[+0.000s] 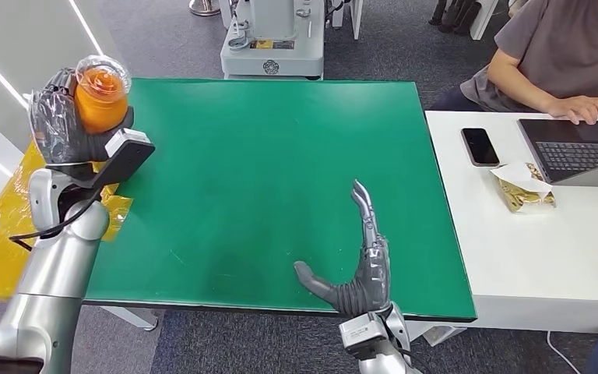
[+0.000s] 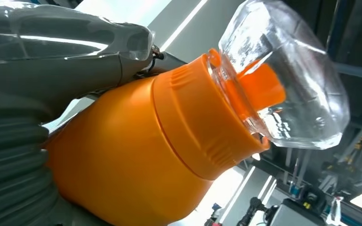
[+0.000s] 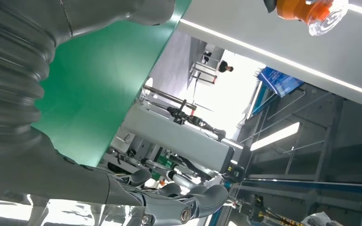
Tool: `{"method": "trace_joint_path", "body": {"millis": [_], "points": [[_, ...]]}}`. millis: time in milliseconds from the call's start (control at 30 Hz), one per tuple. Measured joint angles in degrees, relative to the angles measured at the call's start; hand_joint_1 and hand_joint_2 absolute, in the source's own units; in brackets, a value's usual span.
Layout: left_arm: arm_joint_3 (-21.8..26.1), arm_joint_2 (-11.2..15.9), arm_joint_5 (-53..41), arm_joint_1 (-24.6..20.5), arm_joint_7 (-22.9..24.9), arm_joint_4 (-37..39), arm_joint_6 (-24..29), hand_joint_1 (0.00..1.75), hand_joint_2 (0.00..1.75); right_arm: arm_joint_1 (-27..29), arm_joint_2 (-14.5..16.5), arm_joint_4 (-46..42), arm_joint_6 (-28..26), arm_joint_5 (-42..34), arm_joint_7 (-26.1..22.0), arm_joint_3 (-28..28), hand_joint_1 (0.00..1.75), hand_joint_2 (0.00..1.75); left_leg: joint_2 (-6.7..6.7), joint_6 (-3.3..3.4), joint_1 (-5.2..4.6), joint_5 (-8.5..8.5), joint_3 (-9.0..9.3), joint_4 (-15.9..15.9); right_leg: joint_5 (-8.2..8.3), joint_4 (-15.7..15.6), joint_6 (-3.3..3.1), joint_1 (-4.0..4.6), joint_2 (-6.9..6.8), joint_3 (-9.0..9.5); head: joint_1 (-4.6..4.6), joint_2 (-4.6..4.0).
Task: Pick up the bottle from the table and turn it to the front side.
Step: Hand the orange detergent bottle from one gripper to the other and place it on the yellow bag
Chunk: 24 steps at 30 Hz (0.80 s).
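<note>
While left hand [image 1: 66, 125] grips, orange bottle [image 1: 100, 97] shows clear cap.

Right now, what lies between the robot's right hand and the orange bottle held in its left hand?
In the head view, only bare green table lies between the right hand and the orange bottle, which the left hand holds.

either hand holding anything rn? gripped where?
The left hand holds the orange bottle around its body, clear cap pointing up, lifted off the green table. The right hand is open, holding nothing.
</note>
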Motion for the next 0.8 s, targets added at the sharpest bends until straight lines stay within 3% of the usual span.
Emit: {"method": "trace_joint_path", "body": {"millis": [500, 700, 800], "points": [[-0.08, 2.28, -3.91, -0.91, 1.45, 2.12, 0.14, 1.75, 1.75, 0.14, -0.03, -0.32, 0.44, -0.20, 0.23, 0.28, 0.00, 1.75, 0.05, -0.01, 0.01, -0.01, -0.01, -0.01, 0.00, 0.01, -0.02, 0.01, 0.04, -0.01, 0.02, 0.00], [-0.28, 10.24, -22.21, -2.15, 8.66, 2.80, 0.69, 1.75, 1.75, 0.53, -0.66, -2.62, 4.05, -0.90, 1.91, 0.34, 0.00, 1.75, 0.31, -0.03, 0.04, -0.02, 0.01, -0.04, 0.01, 0.05, -0.07, 0.02, 0.35, -0.20, -0.01, 0.00], [-1.14, 13.24, -30.94, -2.54, 10.06, 3.40, -0.03, 1.75, 1.75, 0.71, -0.92, -3.90, 5.26, -0.86, 2.24, 0.34, 0.00, 1.75, 0.19, -0.03, 0.04, -0.01, -0.02, -0.05, -0.04, 0.05, -0.12, 0.04, 0.21, -0.22, 0.01, 0.00]]}}
